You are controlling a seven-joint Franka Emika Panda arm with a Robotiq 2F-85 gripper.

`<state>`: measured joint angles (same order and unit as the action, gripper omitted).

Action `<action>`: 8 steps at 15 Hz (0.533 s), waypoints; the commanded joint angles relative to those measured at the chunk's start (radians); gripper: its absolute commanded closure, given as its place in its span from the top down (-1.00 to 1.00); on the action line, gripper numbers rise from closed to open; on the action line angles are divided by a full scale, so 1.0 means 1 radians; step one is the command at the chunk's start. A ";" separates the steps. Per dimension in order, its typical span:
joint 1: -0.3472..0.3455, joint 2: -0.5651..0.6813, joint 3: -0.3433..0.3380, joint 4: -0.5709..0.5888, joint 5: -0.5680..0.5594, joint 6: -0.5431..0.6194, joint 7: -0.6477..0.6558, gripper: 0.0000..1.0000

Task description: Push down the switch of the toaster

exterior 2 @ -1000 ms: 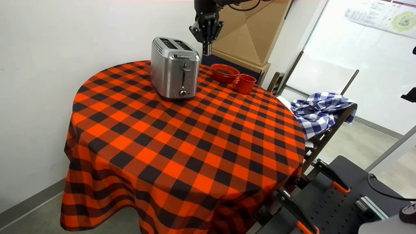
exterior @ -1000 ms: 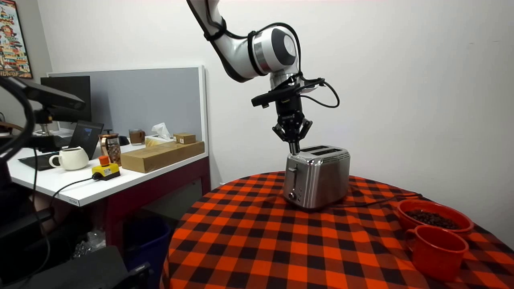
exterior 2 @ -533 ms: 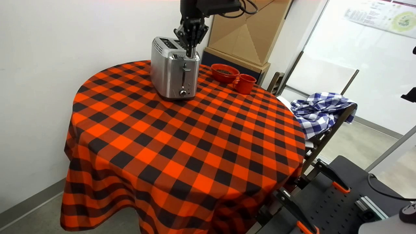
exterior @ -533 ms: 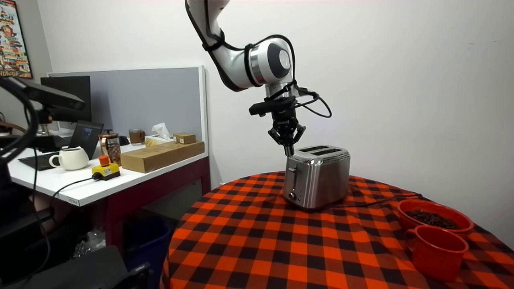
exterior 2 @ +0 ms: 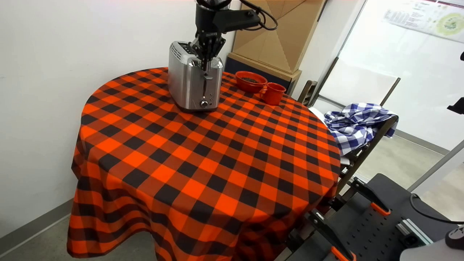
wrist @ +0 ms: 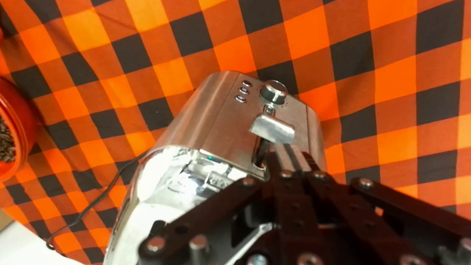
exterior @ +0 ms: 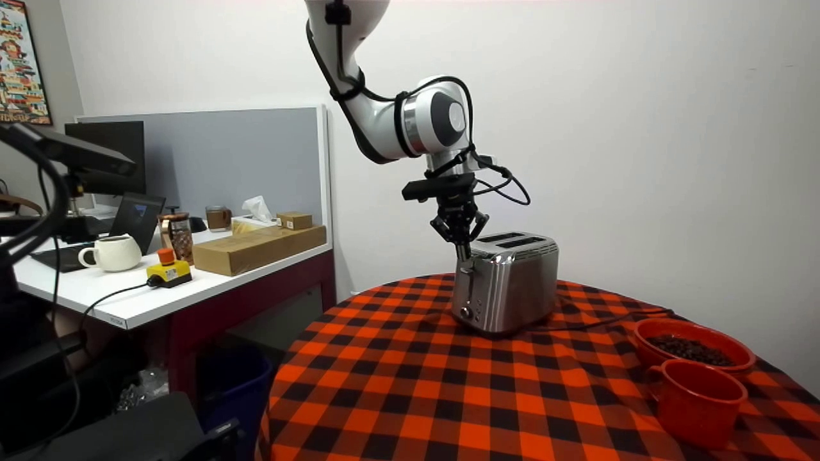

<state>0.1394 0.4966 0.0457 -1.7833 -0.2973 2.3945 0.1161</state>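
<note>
The toaster (exterior 2: 181,83) stands upright on the checked cloth (exterior 2: 203,163), near the wall (exterior 2: 72,32), and its cord (exterior: 586,326) lies on the cloth beside it. The switch (wrist: 275,129) of the toaster is on the narrow front face, in the upper part of its vertical track (exterior 2: 205,88), so it is not pushed down. Under the switch there is a round knob (wrist: 274,91), and at the side of the knob there are three small buttons (wrist: 243,90) in a row. The arm (exterior: 378,125) comes from above, and the gripper (wrist: 289,147) points downward, with its two fingers (wrist: 282,156) pressed together. In both exterior views, the fingers end just above the switch, at the toaster's upper front edge. In the wrist view, they appear at the border of the switch, but if they touch it, I cannot tell. Well apart from the toaster, a red bowl (exterior 2: 248,87) with small dark pieces (exterior: 688,349) inside and a red cup (exterior 2: 273,95) stand close together on the cloth. In an exterior view there is a white desk (exterior: 134,302), which carries a white mug (exterior: 116,255), a yellow box (exterior: 173,274) with a red button (exterior: 166,256) on top, and a long carton (exterior: 250,253).
</note>
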 commanded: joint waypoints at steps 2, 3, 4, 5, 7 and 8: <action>0.009 0.067 -0.033 0.041 -0.020 0.078 -0.026 -0.99; 0.010 0.075 -0.038 0.040 -0.026 0.090 -0.027 -0.99; 0.010 0.089 -0.044 0.041 -0.031 0.104 -0.030 -0.99; 0.009 0.100 -0.048 0.041 -0.032 0.116 -0.034 -0.99; 0.004 0.124 -0.057 0.036 -0.029 0.138 -0.049 -0.99; 0.000 0.138 -0.061 0.037 -0.026 0.148 -0.054 -0.99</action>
<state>0.1403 0.5697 0.0145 -1.7731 -0.3083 2.4810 0.0911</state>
